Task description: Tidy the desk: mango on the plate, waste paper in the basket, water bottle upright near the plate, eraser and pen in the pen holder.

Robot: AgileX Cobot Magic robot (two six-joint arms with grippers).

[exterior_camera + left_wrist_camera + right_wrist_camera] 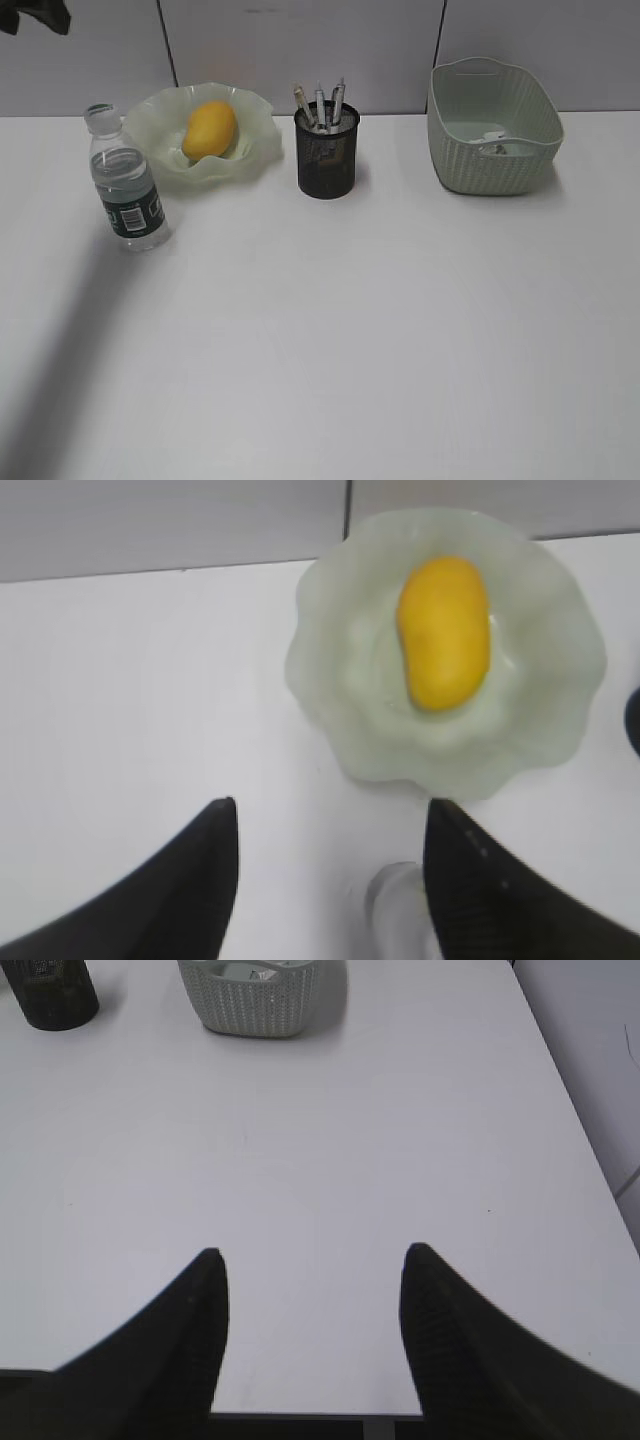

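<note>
We find the mango [209, 130] lying in the plate [255, 150] at the desk's [330, 330] far-left edge, long axis pointing away from the left gripper [330, 880]. Its fingers stand apart, empty, above the upright water bottle [125, 185]. The right gripper [312, 1335] is likewise apart. Pens stand in the pen holder [327, 160]; paper lies in the basket [495, 150].

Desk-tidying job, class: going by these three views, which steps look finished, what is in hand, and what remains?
Done: the mango lies on the plate; the bottle stands upright beside the plate; pens stand in the pen holder; the waste paper sits in the basket. In hand: nothing; the left gripper and right gripper are open and empty. Left: nothing visible on the desk; the eraser cannot be seen.
</note>
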